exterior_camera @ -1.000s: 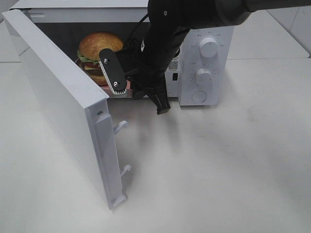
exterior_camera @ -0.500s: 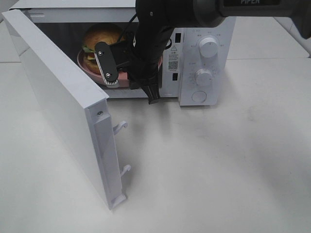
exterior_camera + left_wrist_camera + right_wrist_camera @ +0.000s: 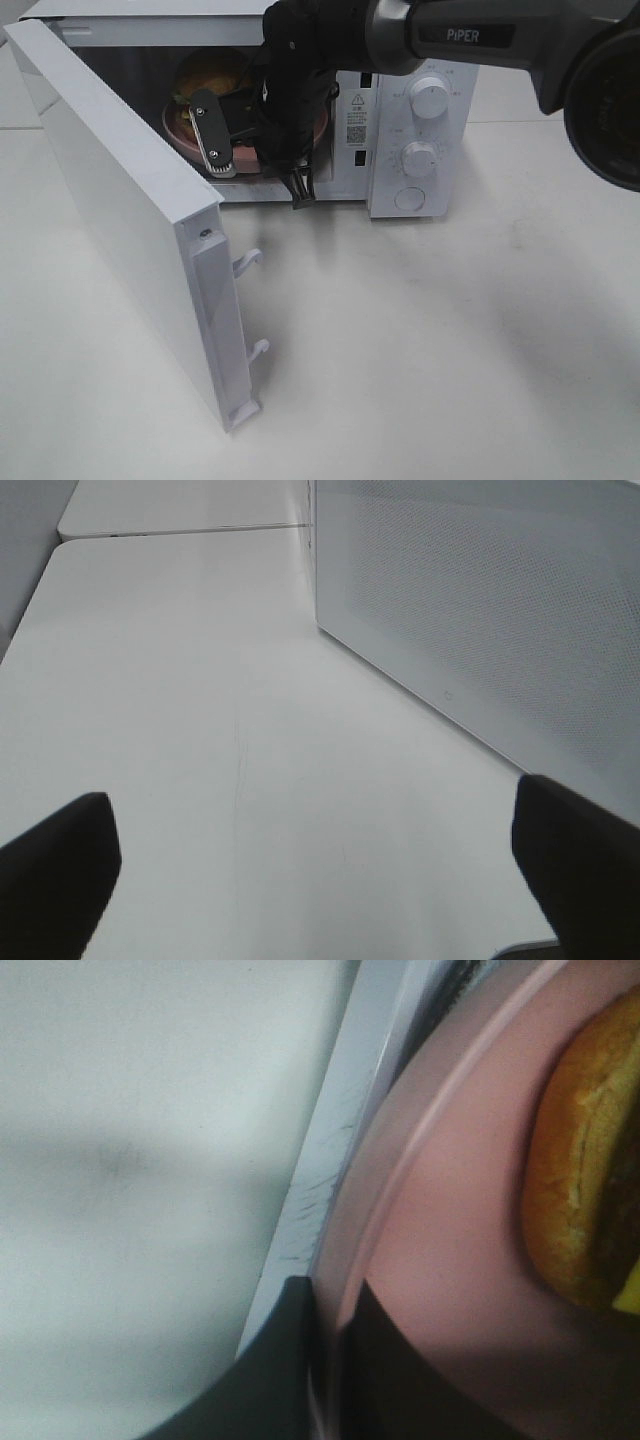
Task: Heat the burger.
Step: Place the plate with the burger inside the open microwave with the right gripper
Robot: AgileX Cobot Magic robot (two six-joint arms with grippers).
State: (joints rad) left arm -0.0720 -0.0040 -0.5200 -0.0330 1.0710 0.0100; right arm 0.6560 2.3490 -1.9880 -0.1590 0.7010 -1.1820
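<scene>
Burger [image 3: 208,70], just one, sits on the one pink plate [image 3: 450,1220] inside the one white microwave [image 3: 450,130] with its door [image 3: 110,200] open, the right gripper [image 3: 328,1345] pinches the plate's rim tight, the left gripper [image 3: 320,880] is wide open holding nothing, and the plate is further in than a second ago.

Golden-brown burger [image 3: 585,1190], pink plate [image 3: 450,1230], white microwave [image 3: 445,195] — door [image 3: 480,600] finely dotted

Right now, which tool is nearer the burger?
Right. The right tool grips the pink plate right beside the burger, inside the microwave; the left tool hangs open over the table outside the open door.
</scene>
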